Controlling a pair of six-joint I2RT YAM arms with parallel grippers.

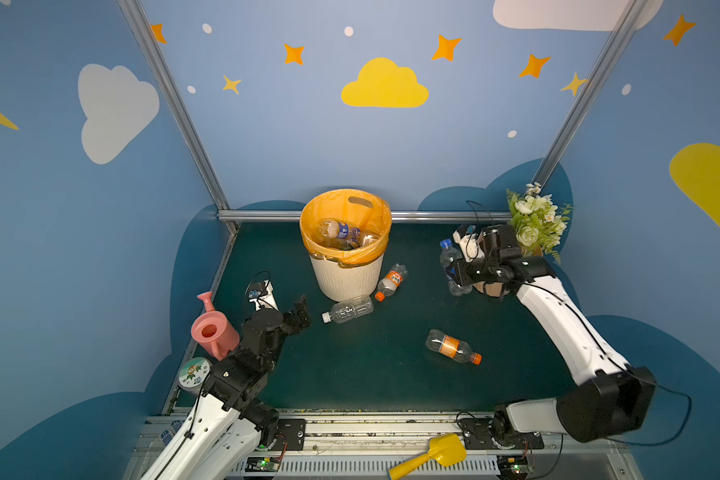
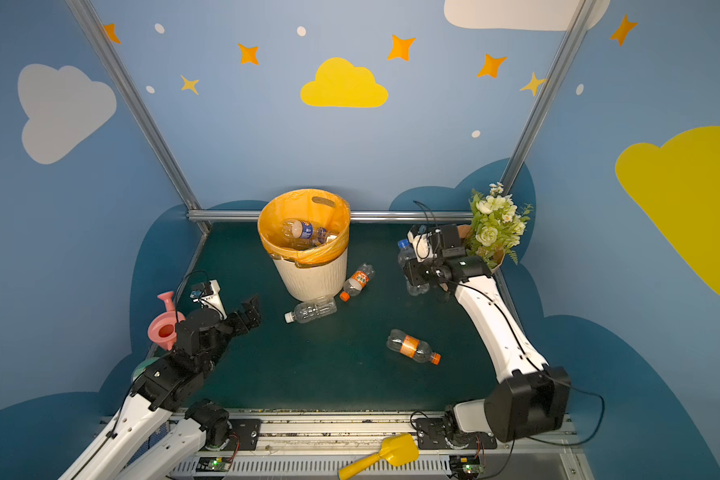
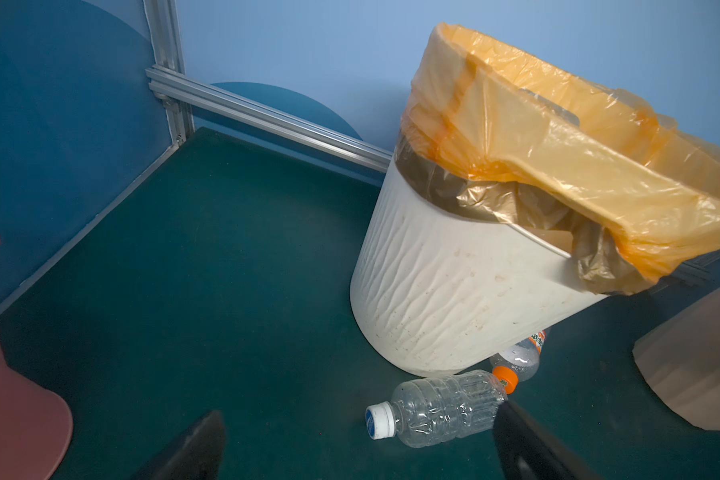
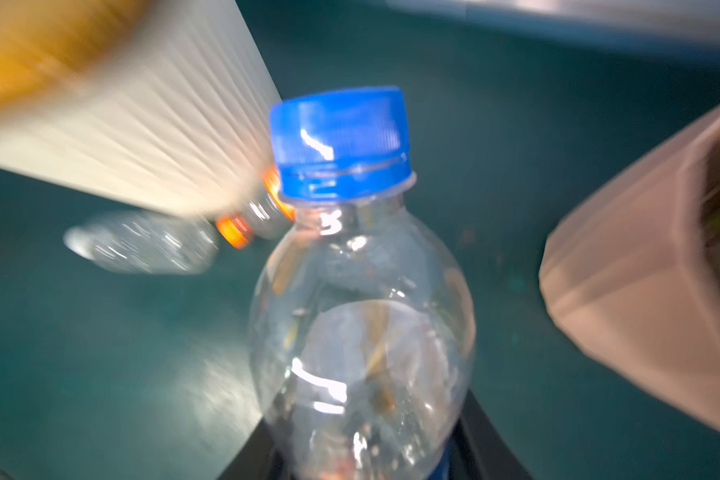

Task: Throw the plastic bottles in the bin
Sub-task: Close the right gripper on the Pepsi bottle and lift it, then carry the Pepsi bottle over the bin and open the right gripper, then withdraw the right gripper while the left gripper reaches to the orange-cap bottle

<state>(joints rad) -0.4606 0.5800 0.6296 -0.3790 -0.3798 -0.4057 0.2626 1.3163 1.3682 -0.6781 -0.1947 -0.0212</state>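
- Nearest, on the metal rail at the front edge: one yellow scoop [image 1: 429,455], lying flat between the bases of the two arms.
- At the near left edge of the green mat [image 1: 371,382]: one round jar [image 1: 194,372] with a cartoon lid, partly hidden by the left arm.
- Right of centre on the mat: one orange-labelled bottle [image 1: 452,346], clear, on its side, orange cap pointing right, well apart from everything else.
- Beside the left arm: one pink watering can [image 1: 211,332], upright, spout pointing away.
- Left gripper [image 1: 300,313]: jaws spread wide, holding nothing, hovering above the mat short of the nearest bottle.
- Just past it: one white-capped bottle [image 1: 348,309], clear, on its side, cap to the left, just in front of the bin's foot.
- Just beside the bin's right flank: one orange-capped bottle [image 1: 391,280], on its side, cap towards the white-capped one.
- Count on the mat: three bottles lying down.
- Centre rear: one bin [image 1: 346,278], cream, ribbed, lined with an orange bag.
- Inside it: one blue-labelled bottle [image 1: 337,230] clearly seen; the rest underneath too jumbled to count.
- Right rear: right gripper [image 1: 459,277], clamped on the body of one blue-capped bottle [image 1: 449,259], clear, upright, cap up; base on or just above the mat, impossible to tell.
- Farthest right: one flower pot [image 4: 632,282] with white and green flowers [image 1: 535,220].
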